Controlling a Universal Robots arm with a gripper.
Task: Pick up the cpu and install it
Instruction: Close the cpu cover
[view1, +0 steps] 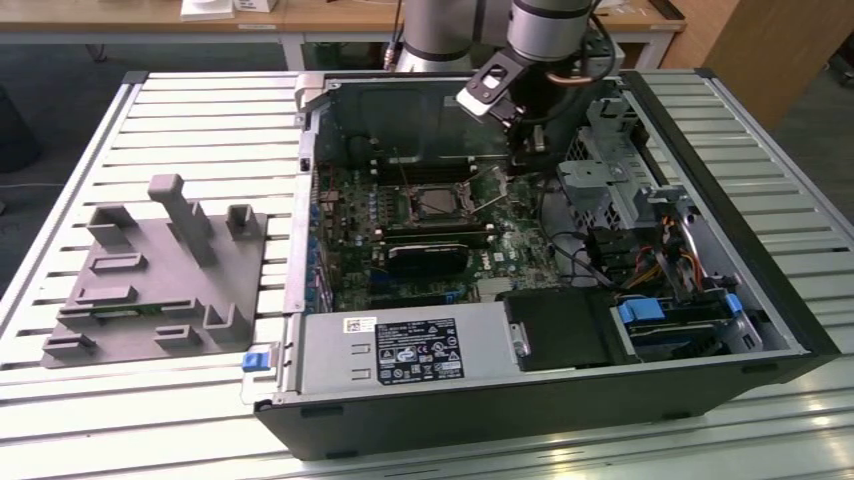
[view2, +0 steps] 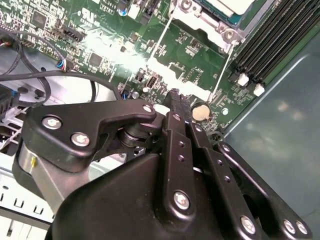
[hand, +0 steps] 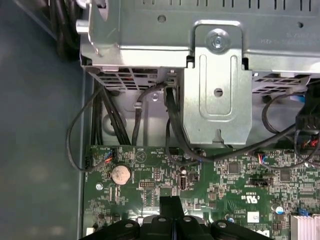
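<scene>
An open computer case (view1: 534, 405) lies on a slatted metal table (view1: 174, 110), with wooden desks (view1: 347, 15) behind and a grey tray (view1: 147, 275) at the exterior view's left. The cpu (view1: 434, 203) sits flat in the board's socket, metal top up and edges square to the board. The second wrist view cuts it off. The claw (view1: 531, 160) hangs near the socket, fingers pressed together with nothing between them.

Open computer case (view1: 534, 415) on slatted table (view1: 134, 420), green motherboard (view1: 350, 215) inside, grey tray (view1: 134, 290) beside

The silver-grey cpu (view1: 438, 204) apparently lies flat in the motherboard socket
</scene>
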